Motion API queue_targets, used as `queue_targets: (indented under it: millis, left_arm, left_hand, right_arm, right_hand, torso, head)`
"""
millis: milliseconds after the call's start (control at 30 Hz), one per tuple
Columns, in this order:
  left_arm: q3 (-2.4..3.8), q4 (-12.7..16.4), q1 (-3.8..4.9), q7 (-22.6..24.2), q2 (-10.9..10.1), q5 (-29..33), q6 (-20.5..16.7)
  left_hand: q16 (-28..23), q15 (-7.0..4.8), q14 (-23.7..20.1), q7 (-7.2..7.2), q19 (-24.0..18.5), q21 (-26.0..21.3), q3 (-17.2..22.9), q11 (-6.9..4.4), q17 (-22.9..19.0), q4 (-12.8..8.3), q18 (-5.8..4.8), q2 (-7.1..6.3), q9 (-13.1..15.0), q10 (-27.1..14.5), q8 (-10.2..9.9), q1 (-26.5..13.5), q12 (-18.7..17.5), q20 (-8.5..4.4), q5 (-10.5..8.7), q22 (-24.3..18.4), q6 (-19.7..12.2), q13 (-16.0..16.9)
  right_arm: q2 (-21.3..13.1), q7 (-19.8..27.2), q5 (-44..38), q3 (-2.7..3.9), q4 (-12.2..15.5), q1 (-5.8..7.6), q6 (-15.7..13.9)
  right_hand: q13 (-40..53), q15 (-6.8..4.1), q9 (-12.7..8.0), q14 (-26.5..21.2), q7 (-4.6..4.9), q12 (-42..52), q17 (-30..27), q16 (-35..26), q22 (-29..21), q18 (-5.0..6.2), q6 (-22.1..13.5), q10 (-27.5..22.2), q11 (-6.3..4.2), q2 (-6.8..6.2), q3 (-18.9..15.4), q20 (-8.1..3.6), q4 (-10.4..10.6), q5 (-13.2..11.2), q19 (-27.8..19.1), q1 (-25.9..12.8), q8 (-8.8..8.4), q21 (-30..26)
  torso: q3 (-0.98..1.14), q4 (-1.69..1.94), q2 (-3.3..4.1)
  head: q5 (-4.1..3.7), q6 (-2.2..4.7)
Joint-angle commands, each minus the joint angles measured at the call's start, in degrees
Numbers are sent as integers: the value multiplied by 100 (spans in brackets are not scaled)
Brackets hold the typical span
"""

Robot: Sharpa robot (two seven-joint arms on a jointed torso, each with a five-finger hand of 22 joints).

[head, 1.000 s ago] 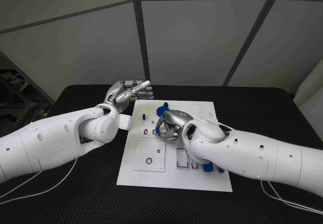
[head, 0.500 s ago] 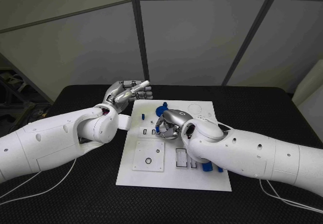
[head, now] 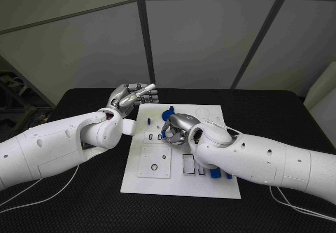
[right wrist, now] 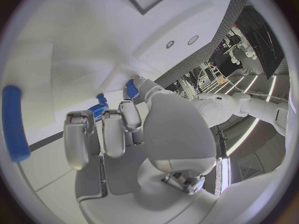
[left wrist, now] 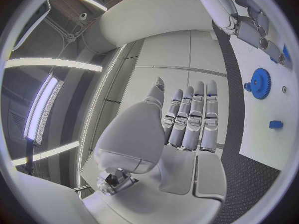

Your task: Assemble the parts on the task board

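Board (head: pixel 183 187) white, mid-table, no legible writing, blue gear (left wrist: pixel 260 83) near its far edge, blue rod (right wrist: pixel 14 122) on board, right hand (head: pixel 178 129) over board centre, grip undeterminable, left hand (head: pixel 132 97) raised beside far-left corner, empty, fingers extended.

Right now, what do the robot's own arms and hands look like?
Both arms are bulky, smooth white shells dotted with small dark round holes. The left arm and right arm each trail a thin white cable onto the black table. The left hand and right hand are silver metal, with segmented fingers and pale pads.
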Motion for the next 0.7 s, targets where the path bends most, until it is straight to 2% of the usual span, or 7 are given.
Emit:
queue_targets:
  millis: [33,100,133,333,700]
  left_arm:
    - [5,3,11,9,1,-1,75]
    - [5,2,11,8,2,-1,74]
    - [5,1,11,7,4,-1,75]
    - [5,-2,11,3,11,-1,76]
    - [5,-13,11,-7,12,-1,75]
  left_hand:
    - [-26,35,-6,15,0,-26,-37,21,8,-2,-26,33,-3,32,-37,-40,-18,17,-36,-6,6,-8]
    - [-26,35,-6,15,0,-26,-37,21,8,-2,-26,33,-3,32,-37,-40,-18,17,-36,-6,6,-8]
    - [-26,35,-6,15,0,-26,-37,21,8,-2,-26,33,-3,32,-37,-40,-18,17,-36,-6,6,-8]
    - [-26,35,-6,15,0,-26,-37,21,8,-2,-26,33,-3,32,-37,-40,-18,17,-36,-6,6,-8]
    - [-32,35,-1,17,1,-32,-45,22,9,0,-26,37,-3,32,-41,-51,-22,19,-36,-12,7,-7]
  right_arm:
    - [-3,-34,-19,-15,9,-9,118]
    - [-6,-39,-18,-15,21,-9,71]
    - [-6,-42,-18,-15,25,-9,47]
    - [-8,-62,-18,-15,35,-9,-109]
    - [-25,-26,-112,-15,61,-8,-470]
  right_hand:
    - [-13,57,-6,339,-8,-45,273,-32,1509,-86,-97,-26,25,-49,-74,69,37,-379,602,-111,7,37]
    - [-19,66,-19,339,7,-54,271,-34,1509,-86,-180,-29,37,-95,-148,75,74,-763,602,-194,-1,37]
    - [-21,68,-25,338,11,-58,271,-35,1509,-86,-218,-32,44,-135,-192,76,91,-795,602,-234,-6,37]
    - [-32,71,-44,335,14,-77,266,-40,1509,-86,-331,-45,48,-193,-305,78,142,-800,602,-297,-1,37]
    - [-120,79,-65,325,27,-201,234,-61,1509,-86,-468,-117,60,-237,-414,83,211,-800,602,-312,1,37]
  torso:
    - [3,0,-1]
    - [4,-1,-1]
    - [5,-2,0]
    - [6,-9,0]
    - [3,0,1]
  head:
    - [15,-5]
    - [22,-4]
    - [25,-2]
    - [21,1]
    - [19,13]
